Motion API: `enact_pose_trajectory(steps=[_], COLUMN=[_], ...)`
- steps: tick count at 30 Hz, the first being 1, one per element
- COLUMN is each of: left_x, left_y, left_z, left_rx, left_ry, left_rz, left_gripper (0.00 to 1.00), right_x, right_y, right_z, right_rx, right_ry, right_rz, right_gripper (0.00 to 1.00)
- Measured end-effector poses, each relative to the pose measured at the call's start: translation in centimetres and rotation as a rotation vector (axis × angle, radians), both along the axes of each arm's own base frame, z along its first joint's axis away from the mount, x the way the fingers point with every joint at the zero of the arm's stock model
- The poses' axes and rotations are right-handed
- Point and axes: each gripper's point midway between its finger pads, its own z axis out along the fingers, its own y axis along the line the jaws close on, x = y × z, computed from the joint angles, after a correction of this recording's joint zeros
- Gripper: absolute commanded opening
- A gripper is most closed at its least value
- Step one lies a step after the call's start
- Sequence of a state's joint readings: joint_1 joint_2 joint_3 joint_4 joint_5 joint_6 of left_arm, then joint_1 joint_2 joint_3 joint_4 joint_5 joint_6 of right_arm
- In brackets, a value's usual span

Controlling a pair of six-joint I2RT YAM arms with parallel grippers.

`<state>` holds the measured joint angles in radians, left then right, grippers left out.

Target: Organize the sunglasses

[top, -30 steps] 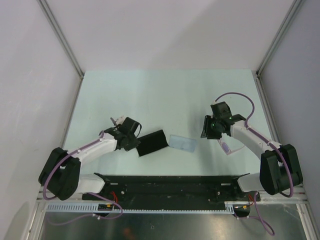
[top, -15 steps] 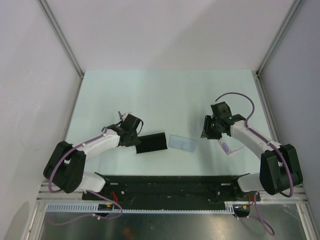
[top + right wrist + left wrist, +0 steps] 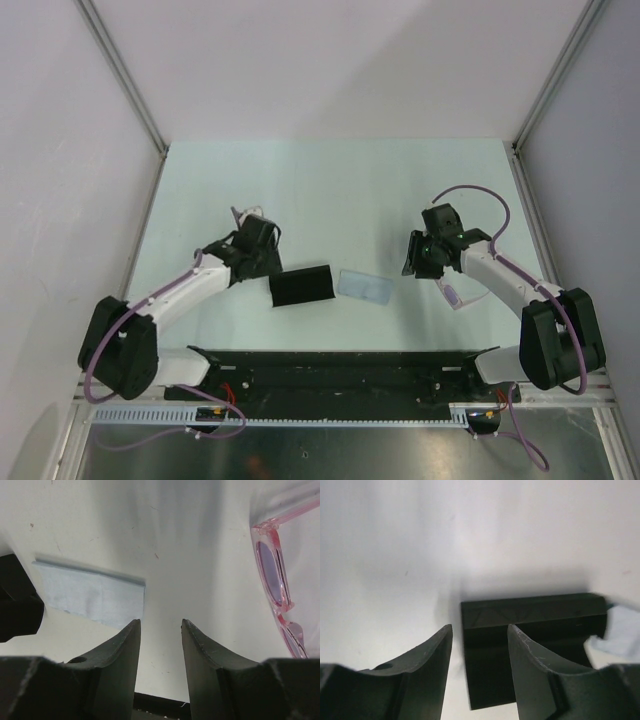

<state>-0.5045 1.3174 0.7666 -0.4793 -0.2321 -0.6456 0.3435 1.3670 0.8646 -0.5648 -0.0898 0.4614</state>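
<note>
Two robot arms are poised over a pale table [image 3: 330,185] with the job of organizing the sunglasses [image 3: 274,575] already under way. The pink-framed, purple-lensed pair lies on the table at the right, partly under the right forearm in the overhead view and just to the right of the right gripper [image 3: 160,622], whose jaws stand moderately apart with only bare table between them. The left gripper [image 3: 480,630] hovers with its jaws likewise parted and empty, pointed toward the left end of a black case [image 3: 530,625] but apart from it. A pale blue cloth [image 3: 92,592] lies just beside the case's other end, between the two arms. The likeliest trouble from here appears to sit on the right: the thin frame rests close under the arm, so a careless sweep or descent could shove or pin the pair. A pinch landing on a lens rather than the frame could smear it or let it slip out (slim plastic offers little to hold). On the left, a nudge from the parted jaws could push the light case into the cloth. Whether the case is open cannot be told for sure. The table is smooth, matt and faintly green-white, with a few small specks. Plain grey-white walls [image 3: 330,60] and metal corner posts [image 3: 120,75] close it in, and a black rail [image 3: 330,365] runs along the near edge.
</note>
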Motion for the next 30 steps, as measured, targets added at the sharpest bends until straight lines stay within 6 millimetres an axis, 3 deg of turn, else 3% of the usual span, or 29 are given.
enact_pose_trajectory(steps=[6,9,11,14,16,18,23,30], left_x=[4.5,5.4,5.7,5.6,5.2,4.5,3.4,2.3], left_y=[-3.8,-6.7,-9.7,-14.8,-17.4,-18.8,-19.5,-20.5], left_z=[8.8,11.5,12.1,10.7,8.5,6.2,2.4,2.1], left_rx=[-0.106,-0.155,-0.179,-0.201,-0.214,-0.218,-0.218,-0.253], left_ry=[-0.215,-0.261,-0.259,-0.207,-0.142,-0.078,0.045,0.073], left_rz=[-0.066,-0.142,-0.226,-0.354,-0.416,-0.455,-0.479,-0.503], left_gripper=[0.64,0.70,0.69,0.66,0.62,0.59,0.55,0.54], right_x=[-0.2,-0.4,-0.5,-0.8,-1.0,-1.1,-1.3,-1.5], right_y=[0.4,0.8,1.0,1.3,1.6,1.7,2.0,2.6], right_z=[-0.1,-0.1,-0.3,-0.9,-1.4,-1.6,-1.7,-2.2], right_rx=[-0.008,-0.011,-0.016,-0.024,-0.027,-0.028,-0.024,-0.024], right_ry=[0.003,0.004,0.010,0.031,0.048,0.057,0.065,0.083], right_rz=[-0.022,-0.023,-0.024,-0.019,-0.018,-0.018,-0.023,-0.024], right_gripper=[0.48,0.50,0.50,0.50,0.50,0.50,0.50,0.49])
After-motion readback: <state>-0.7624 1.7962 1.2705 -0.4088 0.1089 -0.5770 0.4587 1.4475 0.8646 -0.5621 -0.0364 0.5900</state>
